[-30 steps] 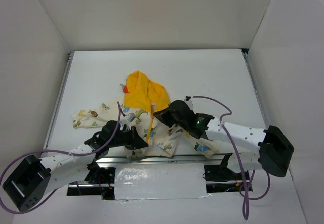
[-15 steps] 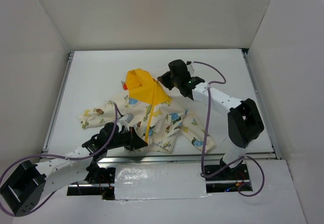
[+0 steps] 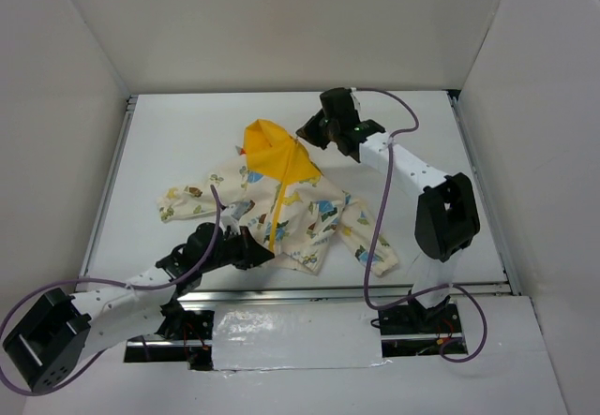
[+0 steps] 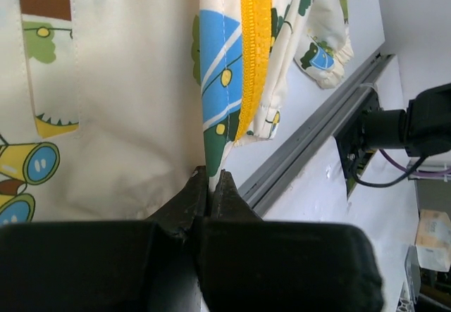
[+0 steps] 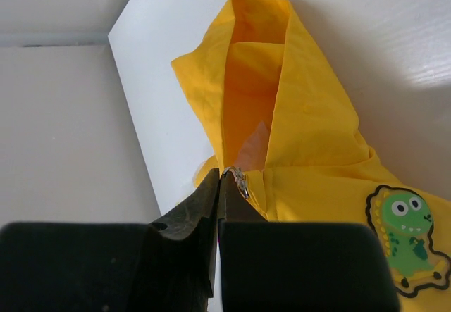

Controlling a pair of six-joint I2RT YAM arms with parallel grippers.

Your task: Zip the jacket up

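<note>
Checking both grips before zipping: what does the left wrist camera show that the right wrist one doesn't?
Left wrist only: left gripper pinching the cream hem beside the zipper, plus a sleeve cuff. Right wrist only: right gripper at the zipper pull below the hood, and a dinosaur patch. Both: closed jaws on the jacket.

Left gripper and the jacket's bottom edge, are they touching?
Touching. The left wrist view shows the left gripper shut on the jacket at its cream hem, beside the yellow zipper.
</note>
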